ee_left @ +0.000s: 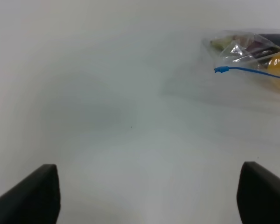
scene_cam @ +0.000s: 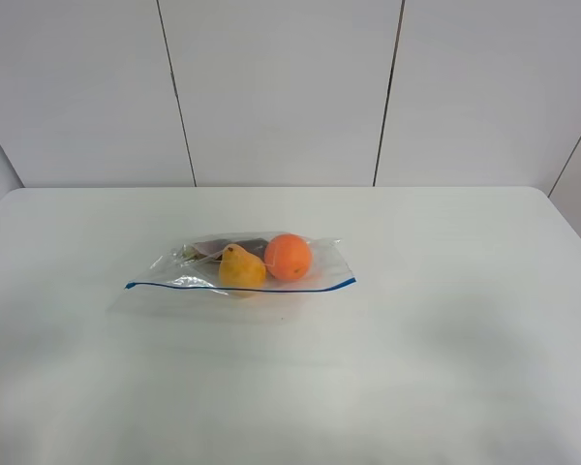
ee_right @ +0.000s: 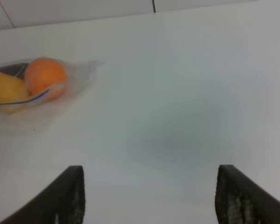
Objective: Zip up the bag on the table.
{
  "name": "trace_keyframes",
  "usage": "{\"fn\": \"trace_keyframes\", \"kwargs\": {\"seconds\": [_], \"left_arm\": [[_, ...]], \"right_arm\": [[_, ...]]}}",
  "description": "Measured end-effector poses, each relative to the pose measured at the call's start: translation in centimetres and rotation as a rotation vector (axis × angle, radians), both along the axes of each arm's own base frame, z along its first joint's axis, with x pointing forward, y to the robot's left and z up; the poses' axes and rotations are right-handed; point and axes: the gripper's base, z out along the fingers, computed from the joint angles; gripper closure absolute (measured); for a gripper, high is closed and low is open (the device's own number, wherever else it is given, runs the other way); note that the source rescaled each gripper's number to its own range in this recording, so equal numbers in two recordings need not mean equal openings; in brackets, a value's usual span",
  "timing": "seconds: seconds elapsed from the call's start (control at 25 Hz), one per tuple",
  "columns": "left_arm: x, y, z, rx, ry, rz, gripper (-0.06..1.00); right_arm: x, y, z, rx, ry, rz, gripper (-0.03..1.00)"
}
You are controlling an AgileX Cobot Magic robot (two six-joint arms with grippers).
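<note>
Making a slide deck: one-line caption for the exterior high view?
Clear zip bag holding an orange and pear lies on the white table.

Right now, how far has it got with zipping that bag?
Nothing looks done yet. The bag lies on the table with its orange and pear inside, untouched. Both sets of fingers, left and right, are spread wide over bare table, short of the blue zipper strip. Reaching, gripping and sliding the strip shut all remain.
</note>
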Motion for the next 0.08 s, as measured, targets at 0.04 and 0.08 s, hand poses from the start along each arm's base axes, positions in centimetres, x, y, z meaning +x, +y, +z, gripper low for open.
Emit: {"fn": "trace_keyframes", "kwargs": {"seconds": [0.04,0.08], "left_arm": [[0.00,0.00,0.00,0.000,0.000,0.000,-0.04],[0.00,0.00,0.00,0.000,0.000,0.000,-0.04]], "right_arm": [[0.00,0.00,0.00,0.000,0.000,0.000,0.13],[0.00,0.00,0.00,0.000,0.000,0.000,0.13]]}}
